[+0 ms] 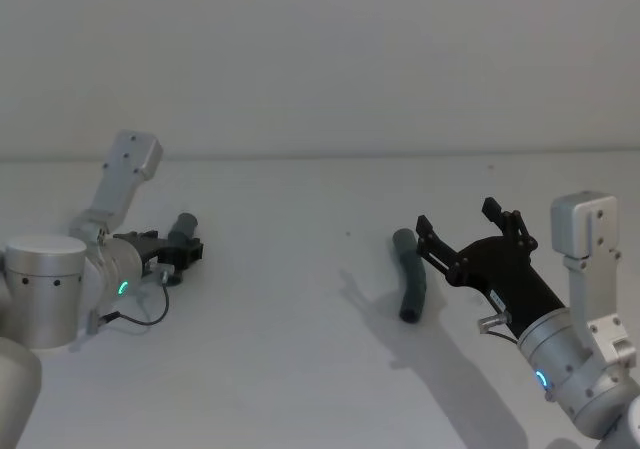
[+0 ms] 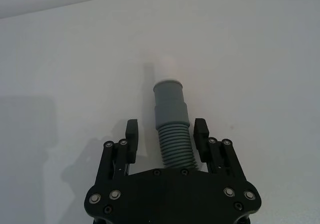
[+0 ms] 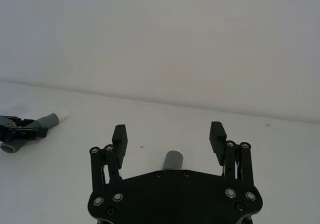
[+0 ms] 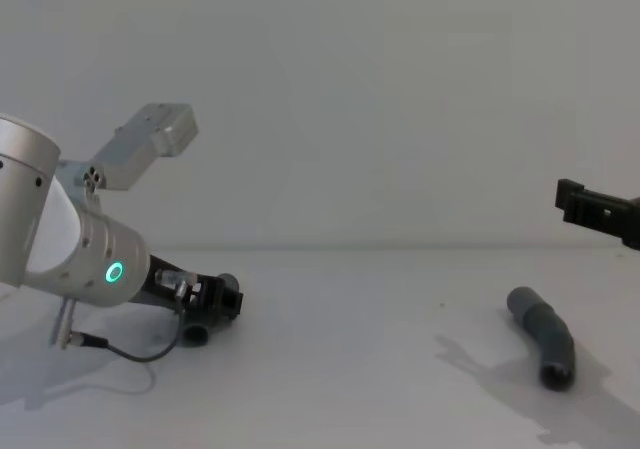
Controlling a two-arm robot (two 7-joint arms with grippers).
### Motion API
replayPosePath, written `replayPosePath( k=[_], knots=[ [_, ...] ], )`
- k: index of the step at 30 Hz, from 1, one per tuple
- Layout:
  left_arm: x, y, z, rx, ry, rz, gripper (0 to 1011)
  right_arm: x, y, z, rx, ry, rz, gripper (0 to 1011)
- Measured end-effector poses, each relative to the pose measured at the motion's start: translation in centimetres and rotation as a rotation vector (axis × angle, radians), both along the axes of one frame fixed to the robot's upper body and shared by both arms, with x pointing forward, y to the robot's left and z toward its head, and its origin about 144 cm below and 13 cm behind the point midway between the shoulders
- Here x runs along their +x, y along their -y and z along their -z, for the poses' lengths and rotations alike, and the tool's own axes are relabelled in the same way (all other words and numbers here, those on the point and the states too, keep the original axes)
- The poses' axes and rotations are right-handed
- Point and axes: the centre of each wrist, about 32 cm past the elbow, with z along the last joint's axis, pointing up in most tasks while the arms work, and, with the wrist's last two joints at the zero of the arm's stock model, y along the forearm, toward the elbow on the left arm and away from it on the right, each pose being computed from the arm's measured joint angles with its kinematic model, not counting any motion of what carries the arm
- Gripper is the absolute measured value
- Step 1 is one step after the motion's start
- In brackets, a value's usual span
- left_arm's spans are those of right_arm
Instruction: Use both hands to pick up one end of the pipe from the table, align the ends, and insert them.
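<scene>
Left wrist view gives the closest look at one pipe piece: grey, ribbed low down, then a smooth collar, then a grey tip. The left gripper straddles its ribbed part, jaws partly open, one finger almost touching and the other clear of it. The piece's long axis runs along the fingers, tip pointing out past them over the white table.

Head view adds the other, smooth piece, dark grey and slightly bent, lying on the table with its length running away from the robot. The ribbed piece lies well apart from it on the robot's left. The right gripper hangs just beside and above the smooth piece, jaws spread wide. Right wrist view shows that piece's round grey end between the spread fingers.
</scene>
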Motion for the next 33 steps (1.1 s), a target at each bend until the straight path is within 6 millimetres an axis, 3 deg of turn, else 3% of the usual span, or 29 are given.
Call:
replayPosePath(
  k=[33],
  knots=[
    [0.00,0.08,0.05,-0.001,-0.002,0.003,416,0.00,0.00,0.00,0.000,0.000,0.000,1001]
  ],
)
